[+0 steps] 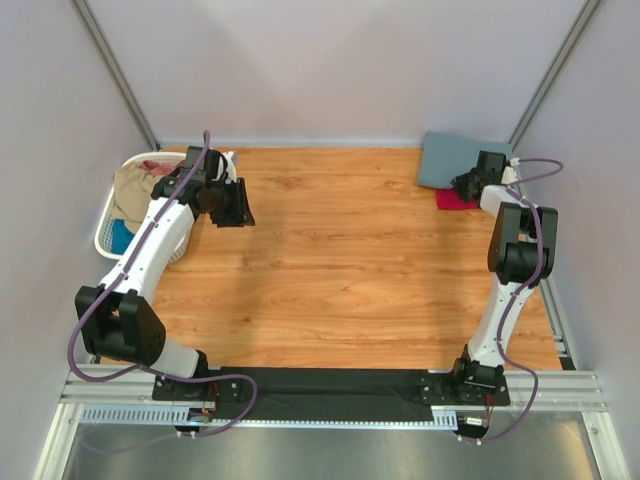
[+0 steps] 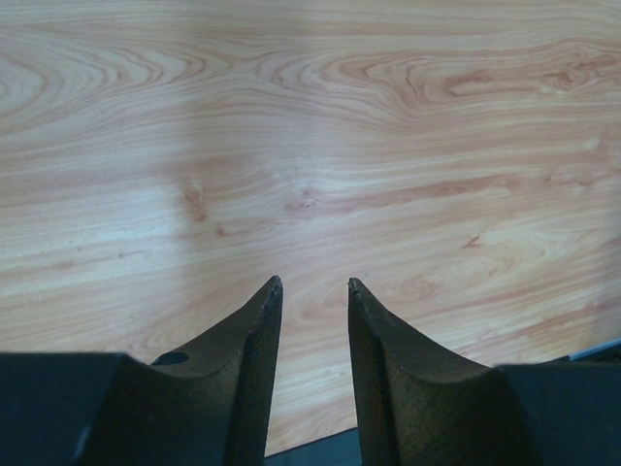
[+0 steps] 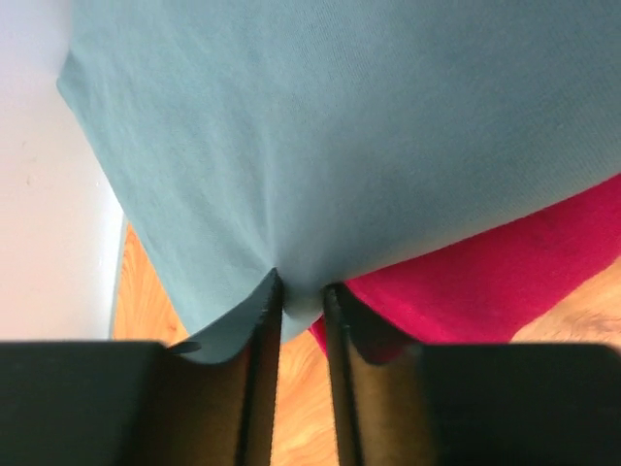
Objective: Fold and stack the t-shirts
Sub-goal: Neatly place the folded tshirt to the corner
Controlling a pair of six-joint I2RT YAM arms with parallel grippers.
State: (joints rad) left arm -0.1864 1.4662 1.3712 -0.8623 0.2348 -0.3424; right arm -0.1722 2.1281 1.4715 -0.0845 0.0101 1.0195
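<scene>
A folded slate grey-blue t-shirt point(image 1: 448, 158) lies at the back right corner on top of a crimson-pink t-shirt point(image 1: 452, 201). My right gripper point(image 1: 468, 185) is at their near edge. In the right wrist view it point(image 3: 303, 291) is shut on a fold of the grey-blue shirt point(image 3: 340, 126), with the crimson-pink shirt point(image 3: 495, 272) showing underneath at the right. My left gripper point(image 1: 232, 208) is open and empty over bare wood next to the basket; the left wrist view point(image 2: 314, 283) shows only tabletop between its fingers. A tan t-shirt point(image 1: 135, 190) and a bright-blue one point(image 1: 122, 234) lie in the basket.
The white slatted laundry basket point(image 1: 108, 235) stands at the back left against the wall. Grey walls close in the wooden table point(image 1: 340, 270) at the back and both sides. A black strip point(image 1: 330, 382) runs along the near edge between the arm bases.
</scene>
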